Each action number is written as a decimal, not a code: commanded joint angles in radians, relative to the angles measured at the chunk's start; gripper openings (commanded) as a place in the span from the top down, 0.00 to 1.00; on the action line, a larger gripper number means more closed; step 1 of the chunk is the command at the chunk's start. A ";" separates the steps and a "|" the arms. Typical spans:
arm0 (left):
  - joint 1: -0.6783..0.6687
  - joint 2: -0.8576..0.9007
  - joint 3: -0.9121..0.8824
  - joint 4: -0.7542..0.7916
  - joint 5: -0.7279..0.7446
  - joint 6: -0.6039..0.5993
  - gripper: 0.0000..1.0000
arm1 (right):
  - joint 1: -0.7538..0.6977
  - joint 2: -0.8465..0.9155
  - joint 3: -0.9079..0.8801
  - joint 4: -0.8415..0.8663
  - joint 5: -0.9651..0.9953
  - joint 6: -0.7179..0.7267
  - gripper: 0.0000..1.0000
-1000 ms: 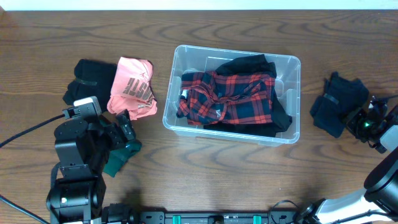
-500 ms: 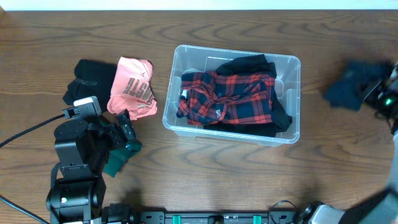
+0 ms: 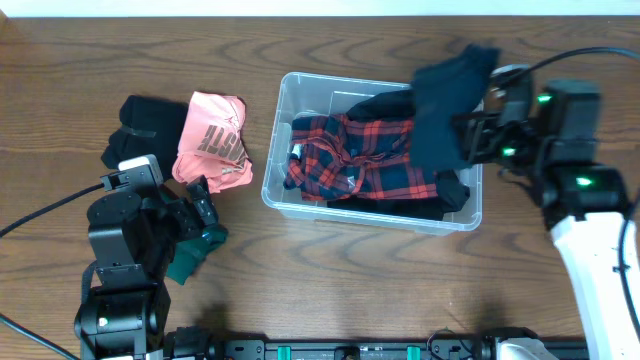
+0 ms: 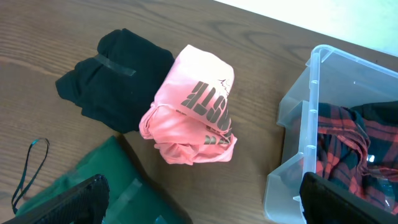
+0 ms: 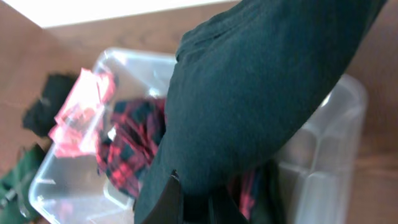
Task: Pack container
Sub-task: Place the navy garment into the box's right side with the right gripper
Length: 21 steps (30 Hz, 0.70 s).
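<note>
Item: my right claw (image 3: 472, 138), clamped on a dark garment (image 3: 445, 100), had swung from the right edge of the table (image 3: 330, 290) to above the container (image 3: 300, 88). Container: clear bin, mid-table, holding a red plaid shirt (image 3: 370, 150). Left claw (image 4: 205, 208): spread wide.

Even bright light, soft shadows, right wrist view motion-blurred
</note>
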 commanded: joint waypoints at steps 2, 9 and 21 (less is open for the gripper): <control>-0.002 -0.001 0.021 0.001 0.006 0.006 0.02 | 0.076 0.047 -0.077 0.033 0.092 0.055 0.99; -0.002 -0.001 0.021 0.001 0.006 0.006 0.02 | 0.143 0.135 -0.196 0.084 0.089 0.144 0.99; -0.002 -0.001 0.021 0.001 0.006 0.006 0.02 | 0.148 0.031 -0.025 -0.032 0.027 0.009 0.01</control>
